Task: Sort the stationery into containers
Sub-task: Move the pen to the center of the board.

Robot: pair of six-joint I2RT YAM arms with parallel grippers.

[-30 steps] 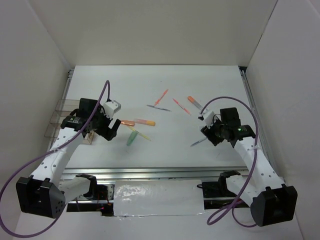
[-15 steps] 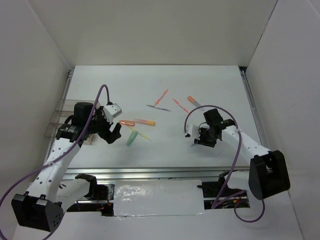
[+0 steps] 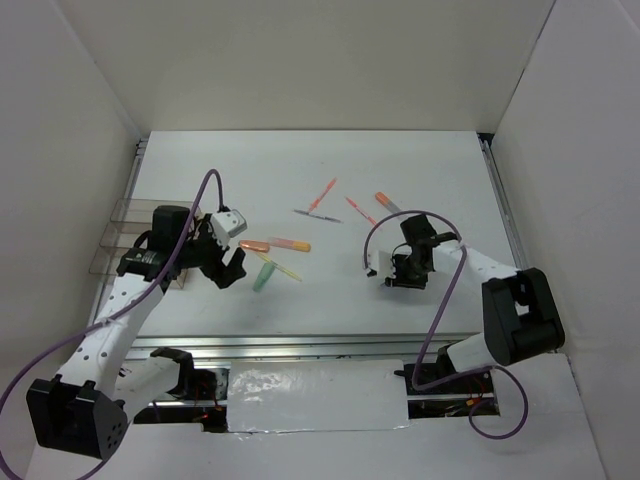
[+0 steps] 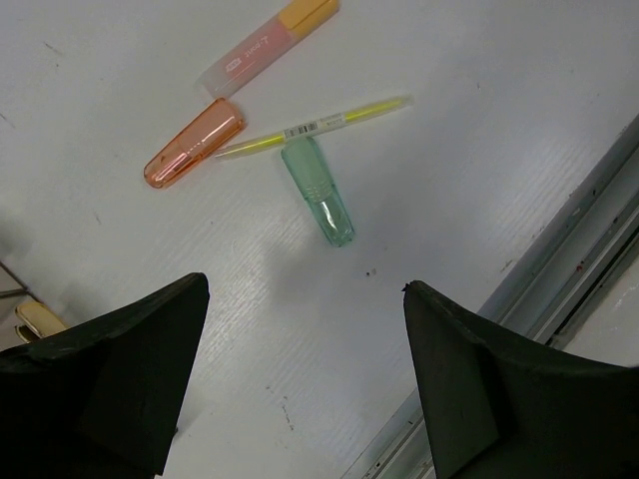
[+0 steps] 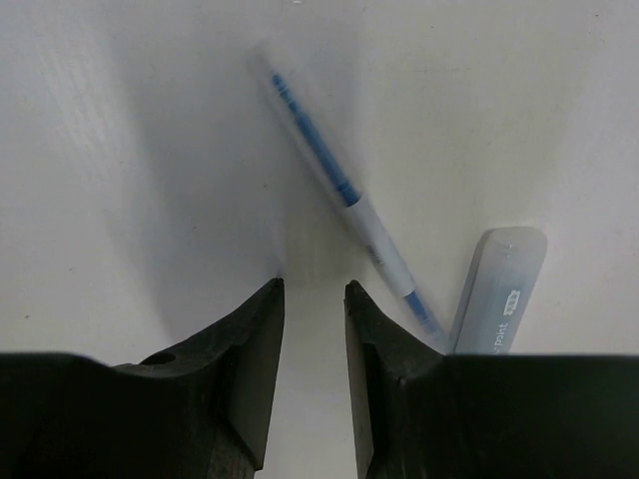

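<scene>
Stationery lies scattered mid-table: an orange cap (image 3: 255, 245), a pink-and-yellow highlighter (image 3: 290, 243), a pale green cap (image 3: 263, 277) and a thin yellow pen (image 3: 287, 271). My left gripper (image 3: 229, 264) hovers open just left of them. In its wrist view the green cap (image 4: 318, 190) lies ahead of the wide-spread left gripper (image 4: 305, 287). My right gripper (image 3: 397, 274) is down at the table with its jaws narrowly apart and nothing between them. A blue pen (image 5: 344, 195) and a grey cap (image 5: 499, 289) lie just outside the right finger of that gripper (image 5: 314, 285). The clear containers (image 3: 125, 232) stand at the left edge.
An orange pen (image 3: 323, 195), a grey pen (image 3: 317, 215), a red pen (image 3: 362, 212) and an orange marker (image 3: 388, 203) lie farther back. White walls close in the table on three sides. A metal rail (image 3: 300, 345) runs along the near edge.
My right arm has dropped and swung left, bringing its gripper down beside the blue pen with the jaws narrowed. The left gripper has shifted slightly toward the green cap.
</scene>
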